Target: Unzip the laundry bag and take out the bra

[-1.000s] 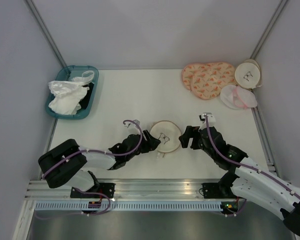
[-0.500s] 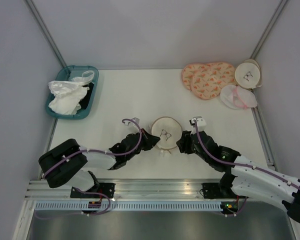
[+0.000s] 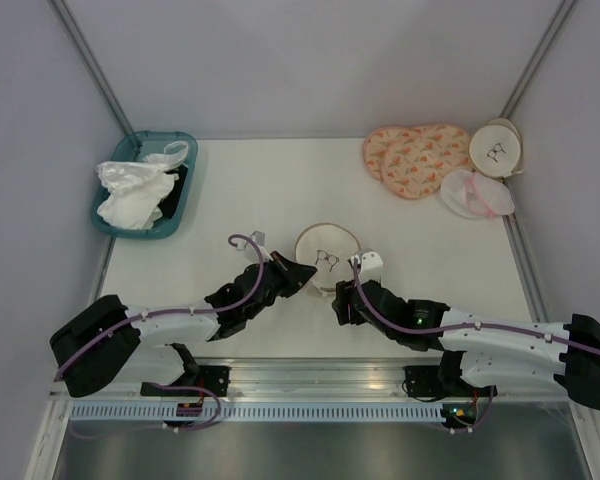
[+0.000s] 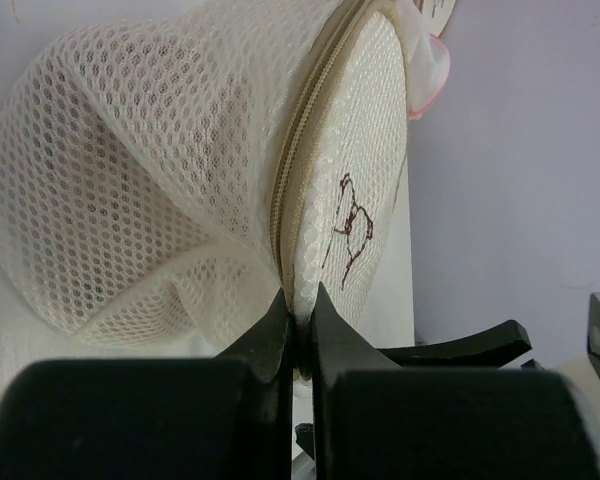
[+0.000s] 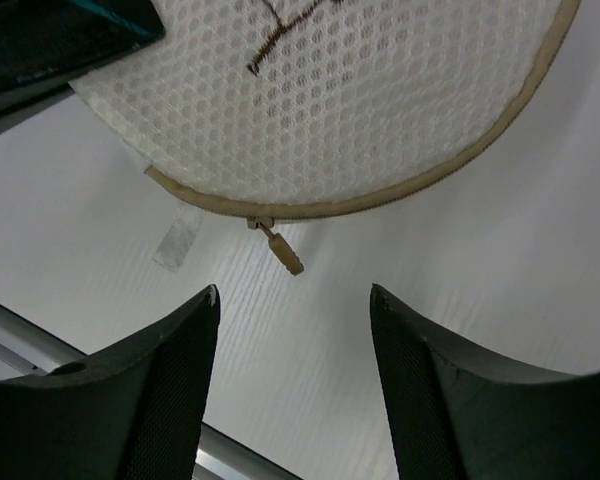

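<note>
One round cream mesh laundry bag (image 3: 328, 255) is sitting near the middle of the tabletop (image 3: 260, 190), toward its near edge, right between your two arms, with its dark drawing facing up. In the left wrist view the laundry bag (image 4: 180, 180) is bulging out behind its zipper rim, and the zip is running shut along the part you can see. The mesh is hiding what is inside.

Your left tool (image 3: 302, 272) is reaching in from the bag's left side. Up close, the left tool (image 4: 300, 300) is pinching the zipper rim, its two fingers (image 4: 270, 330) pressed almost together with the seam between them.

Your right tool (image 3: 342, 300) is hanging just beside the bag's near edge. In its own view the right tool (image 5: 292, 300) is standing wide open and holding nothing. The zipper pull (image 5: 283, 250) is hanging from the rim ahead of the gap between its fingers (image 5: 170, 370), clear of both. A small white tag (image 5: 175, 240) is sticking out from the rim just left of the pull.

Farther out, a teal tray (image 3: 185, 185) with white cloths (image 3: 130, 190) is sitting at the far left. A peach patterned pad (image 3: 415, 158), a second round bag (image 3: 495, 148) and a white-and-pink pouch (image 3: 477, 193) are clustering at the far right corner, well apart from both arms.
</note>
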`<state>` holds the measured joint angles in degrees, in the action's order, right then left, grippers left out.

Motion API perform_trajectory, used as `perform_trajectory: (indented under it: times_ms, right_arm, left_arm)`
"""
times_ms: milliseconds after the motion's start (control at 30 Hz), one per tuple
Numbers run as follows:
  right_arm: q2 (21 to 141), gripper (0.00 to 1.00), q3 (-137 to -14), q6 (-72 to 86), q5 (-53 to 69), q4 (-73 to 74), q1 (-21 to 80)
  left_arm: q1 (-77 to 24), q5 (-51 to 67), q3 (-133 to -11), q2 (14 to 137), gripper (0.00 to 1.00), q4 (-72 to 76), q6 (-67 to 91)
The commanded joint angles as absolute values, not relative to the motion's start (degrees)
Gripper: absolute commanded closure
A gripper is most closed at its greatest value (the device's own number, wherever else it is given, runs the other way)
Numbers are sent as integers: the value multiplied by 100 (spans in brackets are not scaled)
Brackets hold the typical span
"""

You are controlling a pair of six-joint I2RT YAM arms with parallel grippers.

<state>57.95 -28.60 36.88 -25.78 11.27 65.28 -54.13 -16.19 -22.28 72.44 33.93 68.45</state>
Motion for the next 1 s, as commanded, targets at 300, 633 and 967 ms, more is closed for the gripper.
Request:
perform_trajectory:
  times_ms: [300,633,967]
  right_arm:
    - [6503,63,-3410,3621,-3041,387,6680]
    - [6390,99,-3796,4085,-4110,1928,6688]
    - [6644,100,-4525,5035,-4948,4315,6680]
  left_arm:
    - [-5440,-1345,-2215,6970,98,3445,7198]
    - [-5432,-1152,-2250,6584,98,2946,6654]
    - [-4372,-336,-2241,5678,98,1678,4616]
